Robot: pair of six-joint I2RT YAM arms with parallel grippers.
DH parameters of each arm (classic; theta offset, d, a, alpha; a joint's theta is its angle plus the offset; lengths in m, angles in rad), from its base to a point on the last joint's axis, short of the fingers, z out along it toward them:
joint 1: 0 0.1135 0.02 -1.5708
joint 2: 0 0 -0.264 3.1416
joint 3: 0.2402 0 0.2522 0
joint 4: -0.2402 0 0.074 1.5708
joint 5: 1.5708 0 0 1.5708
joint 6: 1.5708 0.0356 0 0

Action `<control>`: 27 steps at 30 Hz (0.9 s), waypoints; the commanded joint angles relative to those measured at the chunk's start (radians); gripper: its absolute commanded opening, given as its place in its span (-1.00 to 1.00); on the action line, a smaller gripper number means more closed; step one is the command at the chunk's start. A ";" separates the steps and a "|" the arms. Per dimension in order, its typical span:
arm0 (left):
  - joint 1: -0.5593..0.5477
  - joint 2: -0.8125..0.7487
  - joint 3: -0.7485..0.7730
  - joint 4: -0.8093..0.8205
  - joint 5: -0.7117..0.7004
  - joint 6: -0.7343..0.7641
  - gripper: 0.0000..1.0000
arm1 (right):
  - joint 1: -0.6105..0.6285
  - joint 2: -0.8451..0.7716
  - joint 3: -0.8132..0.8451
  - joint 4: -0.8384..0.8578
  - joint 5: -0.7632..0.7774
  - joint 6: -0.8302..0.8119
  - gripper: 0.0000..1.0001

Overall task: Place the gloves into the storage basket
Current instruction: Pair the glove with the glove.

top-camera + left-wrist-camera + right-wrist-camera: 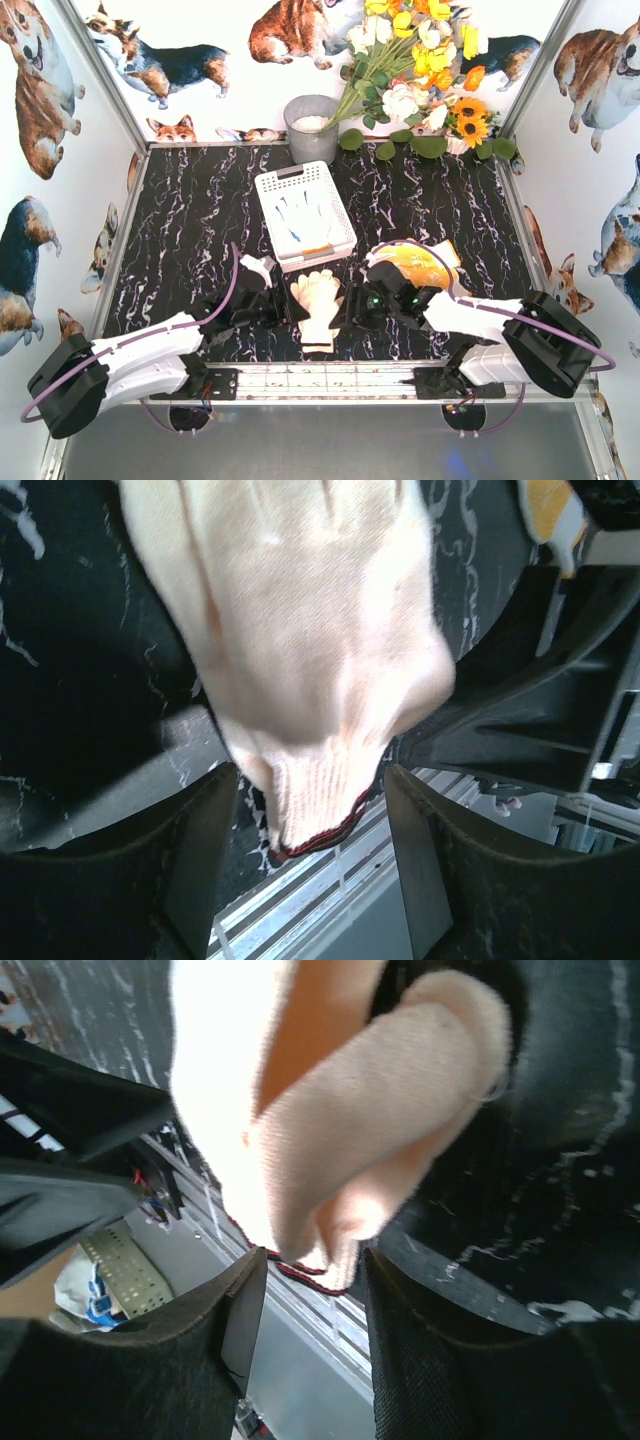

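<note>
While left gripper [308, 780] and right gripper [312, 1260] gape astride cuff of cream knit glove [318, 305], pinch deep before lifting to white lattice basket [298, 172]

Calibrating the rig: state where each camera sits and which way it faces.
Top external: above and behind the arms, looking down at table, basket and glove; left arm and right arm show.
Left wrist: on the left arm, looking past the left gripper at the glove's cuff; own fingers show.
Right wrist: on the right arm, looking past the right gripper at that cuff; own fingers show.
Shared: all see the glove; both wrists its cuff.
</note>
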 commanded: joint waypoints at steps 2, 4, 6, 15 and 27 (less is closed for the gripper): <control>-0.006 -0.008 -0.045 0.012 0.067 -0.008 0.03 | 0.036 0.044 0.001 0.190 -0.004 0.065 -0.15; -0.007 -0.002 -0.050 0.020 0.093 -0.008 -0.04 | 0.040 0.067 -0.003 0.217 -0.010 0.075 -0.18; -0.009 -0.001 -0.049 0.011 0.099 -0.003 -0.05 | 0.044 0.082 -0.001 0.226 -0.009 0.080 -0.21; -0.025 0.026 -0.062 0.037 0.101 -0.010 -0.14 | 0.050 0.114 -0.005 0.237 0.002 0.097 -0.25; -0.076 0.057 -0.062 0.063 0.083 -0.030 -0.49 | 0.064 0.119 -0.011 0.231 0.008 0.101 -0.36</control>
